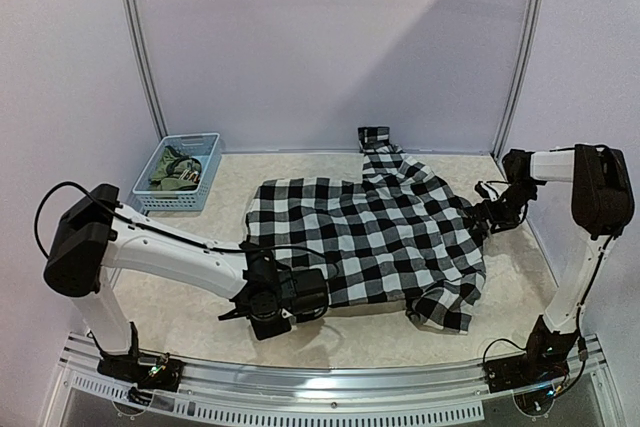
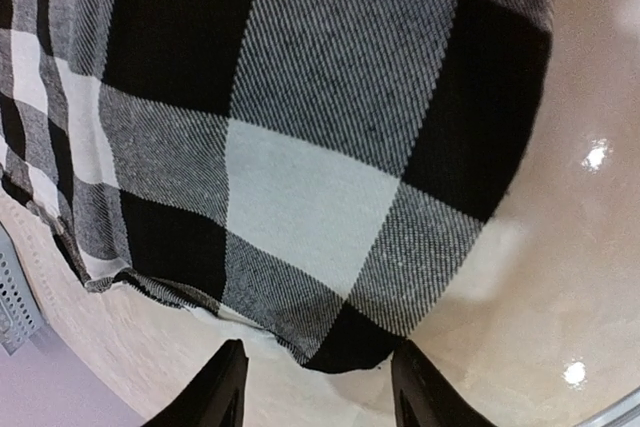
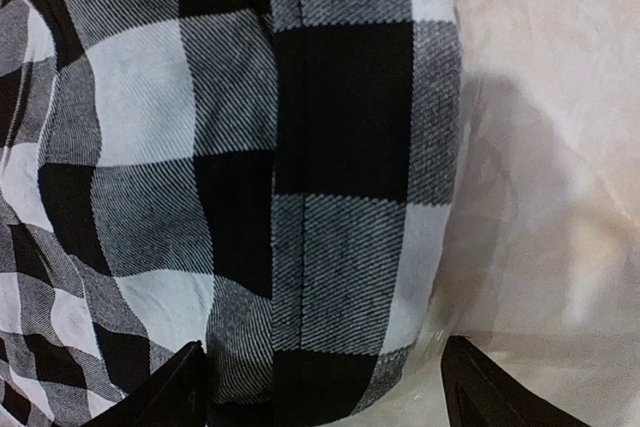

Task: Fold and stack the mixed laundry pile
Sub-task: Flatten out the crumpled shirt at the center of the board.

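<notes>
The black-and-white checked shirt (image 1: pixel 370 232) lies spread out across the middle of the table, one sleeve reaching to the back edge. My left gripper (image 1: pixel 318 293) sits at its near hem. In the left wrist view it (image 2: pixel 320 392) is open, and a hem corner of the shirt (image 2: pixel 345 342) points into the gap without touching either finger. My right gripper (image 1: pixel 483 217) is at the shirt's right edge. Its fingers (image 3: pixel 170 392) stand wide open, with the folded shirt edge (image 3: pixel 340 247) lying between them. The olive-green shirt (image 1: pixel 176 169) is bunched in the basket.
A light blue lattice basket (image 1: pixel 205 192) stands at the back left by a metal pole (image 1: pixel 140 42). A second pole (image 1: pixel 522 47) rises at the back right. A metal rail (image 1: pixel 330 387) runs along the near edge.
</notes>
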### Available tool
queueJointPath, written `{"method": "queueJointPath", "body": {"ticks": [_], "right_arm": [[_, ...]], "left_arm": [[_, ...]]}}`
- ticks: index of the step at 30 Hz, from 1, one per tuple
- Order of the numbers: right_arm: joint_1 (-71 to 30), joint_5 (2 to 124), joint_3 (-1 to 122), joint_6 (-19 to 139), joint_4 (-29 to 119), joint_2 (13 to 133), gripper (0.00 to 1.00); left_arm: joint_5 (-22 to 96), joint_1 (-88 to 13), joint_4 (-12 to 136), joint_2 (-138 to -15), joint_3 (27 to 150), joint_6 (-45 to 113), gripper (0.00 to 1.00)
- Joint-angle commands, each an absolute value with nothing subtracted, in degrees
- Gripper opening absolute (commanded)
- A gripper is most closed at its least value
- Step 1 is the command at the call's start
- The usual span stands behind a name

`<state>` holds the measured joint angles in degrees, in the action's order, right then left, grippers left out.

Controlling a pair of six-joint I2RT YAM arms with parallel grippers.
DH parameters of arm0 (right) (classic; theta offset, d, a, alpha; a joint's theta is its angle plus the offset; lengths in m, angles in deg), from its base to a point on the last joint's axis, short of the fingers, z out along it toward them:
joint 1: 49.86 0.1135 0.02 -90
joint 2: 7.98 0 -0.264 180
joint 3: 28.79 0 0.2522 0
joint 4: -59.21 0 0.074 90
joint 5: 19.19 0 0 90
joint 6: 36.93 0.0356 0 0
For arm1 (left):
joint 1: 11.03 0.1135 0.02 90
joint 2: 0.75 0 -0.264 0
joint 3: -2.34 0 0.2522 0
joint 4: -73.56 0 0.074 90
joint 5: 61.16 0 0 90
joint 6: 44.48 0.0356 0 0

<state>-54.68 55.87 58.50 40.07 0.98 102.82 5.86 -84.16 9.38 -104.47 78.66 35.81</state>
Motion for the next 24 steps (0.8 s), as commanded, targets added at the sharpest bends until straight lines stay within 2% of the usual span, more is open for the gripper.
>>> {"method": "queueJointPath", "body": {"ticks": [1,4,6,8,10,18,19,22,24], "right_arm": [[-55.8,52.1,59.0,41.5,2.0,105.2,0.75],[-56.7,52.2,58.7,40.9,2.6,105.3,0.54],[-57.5,52.5,58.5,40.6,2.3,104.8,0.34],[-58.1,54.2,58.0,40.2,1.2,103.0,0.17],[-58.1,57.2,56.6,39.7,0.4,100.3,0.10],[-57.6,62.6,52.3,39.3,-6.5,83.5,0.13],[-57.4,62.3,51.5,39.4,-7.2,82.5,0.16],[-57.2,58.8,49.8,39.2,-10.1,81.2,0.44],[-57.4,57.0,49.0,38.6,-12.2,81.7,0.55]], "left_arm": [[5.4,-85.1,8.4,-108.1,79.2,36.7,0.44],[5.7,-85.1,8.6,-110.1,79.8,36.9,0.23],[5.7,-85.2,8.1,-110.2,79.8,36.7,0.12],[5.4,-85.2,7.2,-109.1,79.9,35.8,0.04],[5.0,-85.3,5.7,-107.0,80.2,35.0,0.00],[3.1,-86.4,-5.1,-97.2,87.1,32.2,0.00],[2.9,-86.8,-5.9,-96.3,88.1,31.9,0.00],[4.9,-87.2,-7.9,-95.1,90.0,31.6,0.00],[6.0,-87.3,-9.7,-96.1,90.0,31.0,0.00]]}}
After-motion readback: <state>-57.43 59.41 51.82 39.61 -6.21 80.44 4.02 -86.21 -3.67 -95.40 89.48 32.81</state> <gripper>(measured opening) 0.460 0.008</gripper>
